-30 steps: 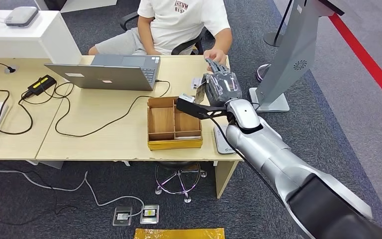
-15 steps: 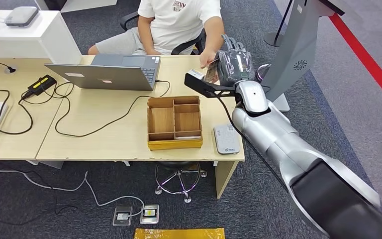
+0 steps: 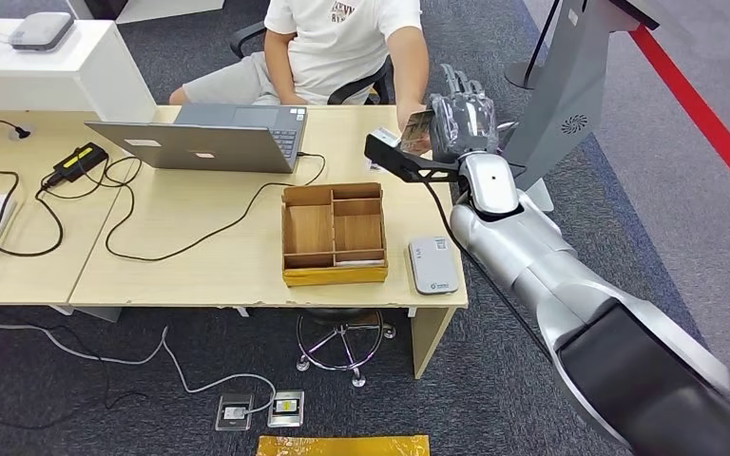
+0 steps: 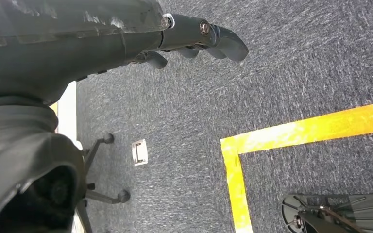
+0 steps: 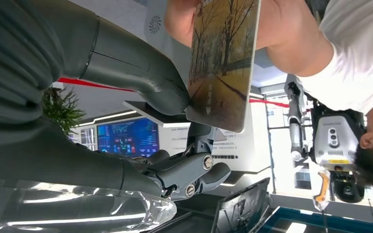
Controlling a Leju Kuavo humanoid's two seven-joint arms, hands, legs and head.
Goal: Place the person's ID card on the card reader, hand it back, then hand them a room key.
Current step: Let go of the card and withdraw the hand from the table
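— What is lying on the desk (image 3: 200, 256), going from its left side?

— A black power brick (image 3: 80, 161) and dark cables are sitting at the left. Next an open laptop (image 3: 211, 138) is standing, then a wooden compartment box (image 3: 333, 234), and just right of the box the grey card reader (image 3: 432, 265) is lying flat near the desk's front edge.

— And the card?

— The right hand (image 3: 464, 119) is holding the picture-printed card (image 3: 417, 133) up above the desk's far right corner, thumb pinching it against the fingers. The seated person's hand (image 5: 184, 19) is gripping the card's other end, so both are touching it.

— The left hand?

— The left hand (image 4: 194, 41) is hanging over grey carpet near yellow floor tape (image 4: 252, 145), fingers curling loosely and holding nothing; the hand is open.
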